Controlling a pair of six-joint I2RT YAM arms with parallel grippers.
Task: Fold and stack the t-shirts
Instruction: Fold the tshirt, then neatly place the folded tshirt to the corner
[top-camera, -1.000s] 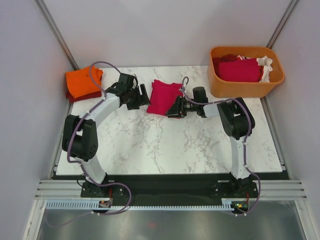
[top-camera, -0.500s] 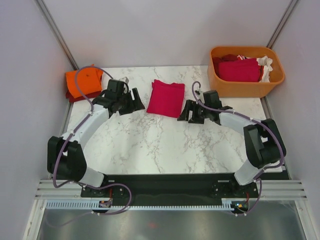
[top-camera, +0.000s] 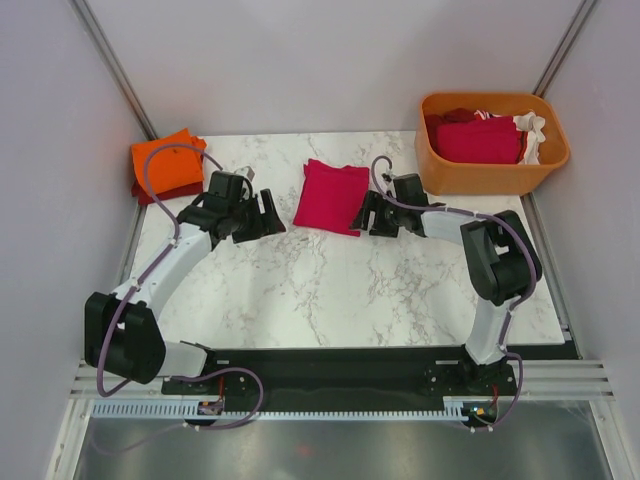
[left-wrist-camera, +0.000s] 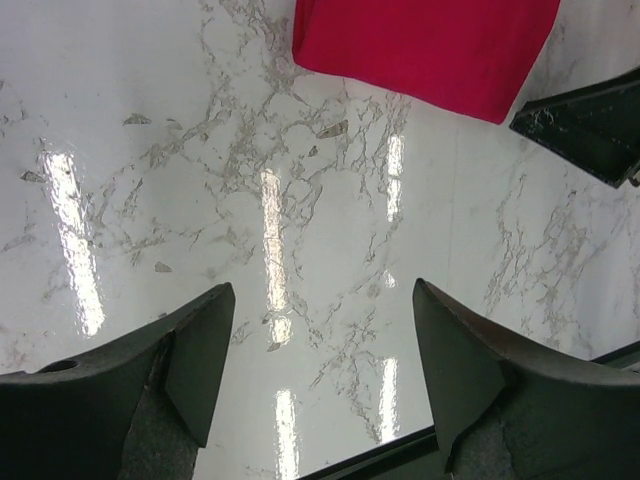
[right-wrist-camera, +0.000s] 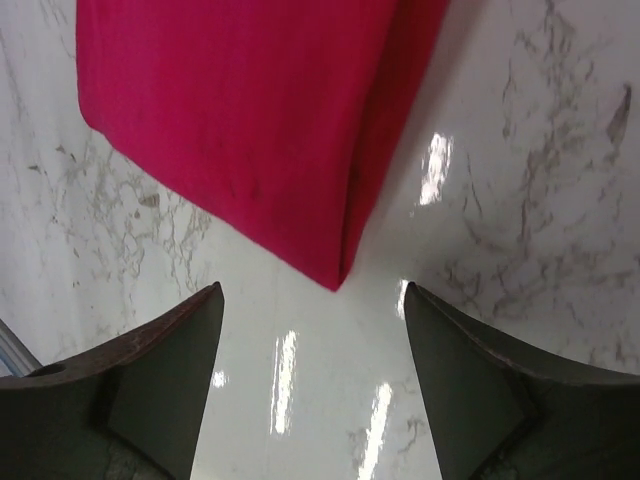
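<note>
**Folded crimson-pink t-shirt (top-camera: 332, 196), both claws wide**

Top: the crimson-pink t-shirt lies mid-back on the table (top-camera: 350, 290), between left gripper (top-camera: 266, 213) and right gripper (top-camera: 366, 212). An orange t-shirt (top-camera: 165, 162) sits folded at the far-left corner.
Left wrist: jaws wide, empty, shirt ahead.
Right wrist: jaws wide, empty, shirt corner just ahead.

We see a bright crimson-pink cloth t-shirt (top-camera: 331, 195) folded into a flat square at twelve o'clock on the marble table (top-camera: 330, 290). At ten o'clock a folded orange cloth t-shirt (top-camera: 165, 160) lies atop a folded dark red cloth t-shirt (top-camera: 150, 194). At two o'clock, loose red cloth shirts (top-camera: 478, 140) and a crumpled white cloth shirt (top-camera: 531, 128) fill an orange plastic tub (top-camera: 480, 178).
</note>
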